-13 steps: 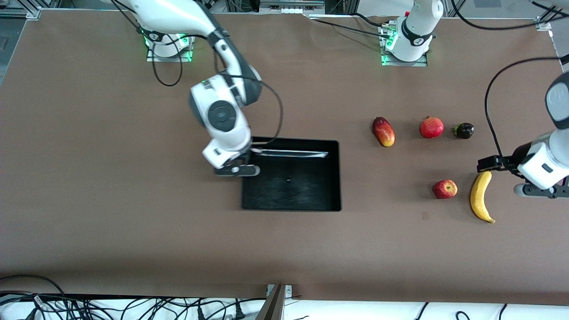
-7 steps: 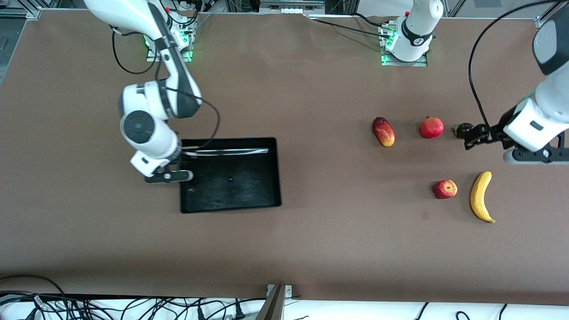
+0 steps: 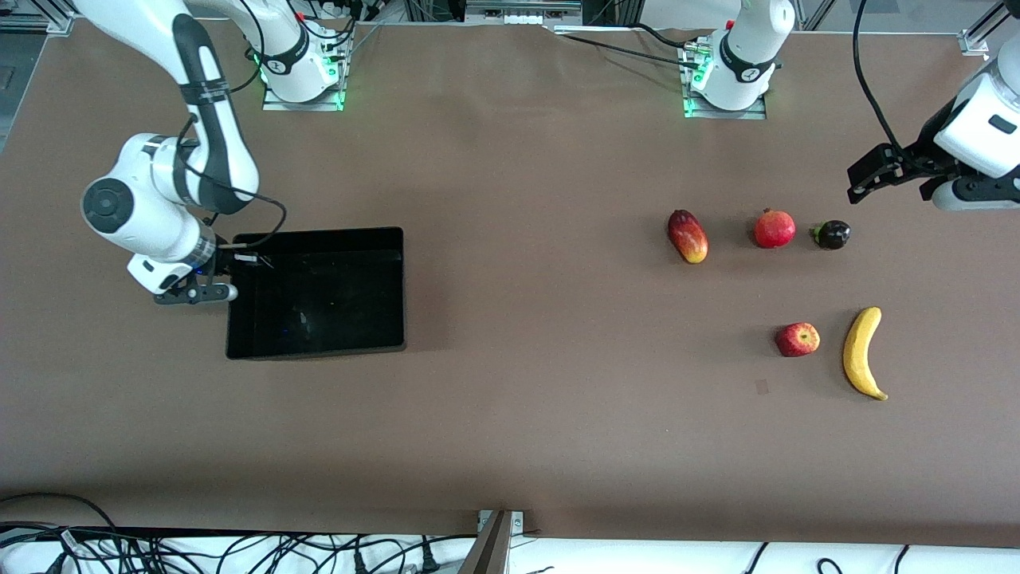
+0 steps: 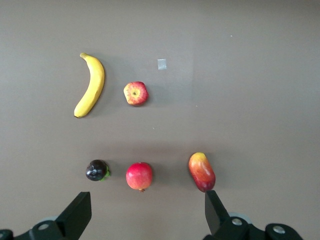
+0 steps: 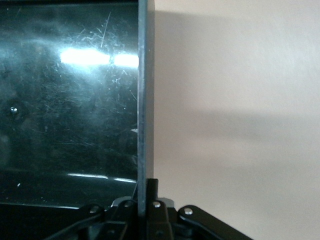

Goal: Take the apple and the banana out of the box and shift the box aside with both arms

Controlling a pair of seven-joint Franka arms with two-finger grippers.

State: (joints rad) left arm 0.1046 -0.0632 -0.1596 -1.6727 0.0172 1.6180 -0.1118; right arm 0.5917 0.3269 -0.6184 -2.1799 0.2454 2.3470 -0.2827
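Note:
The black tray point(image 3: 335, 311) lies toward the right arm's end of the table. My right gripper point(image 3: 209, 292) is shut on the tray's end wall; in the right wrist view the fingers point(image 5: 145, 200) pinch that thin wall point(image 5: 145, 100). My left gripper point(image 3: 976, 195) is up in the air at the left arm's end, open and empty, its fingertips point(image 4: 215, 212) spread wide. The red apple point(image 3: 798, 339) and the yellow banana point(image 3: 863, 353) lie side by side on the table. Both show in the left wrist view: the apple point(image 4: 136, 93) and the banana point(image 4: 91, 85).
A mango point(image 3: 688, 236), a pomegranate point(image 3: 774, 229) and a small dark fruit point(image 3: 832, 234) lie in a row, farther from the front camera than the apple and banana. Cables lie along the table's near edge.
My right gripper has moved the tray from the table's middle toward the right arm's end. My left gripper has moved away from the banana, farther from the front camera.

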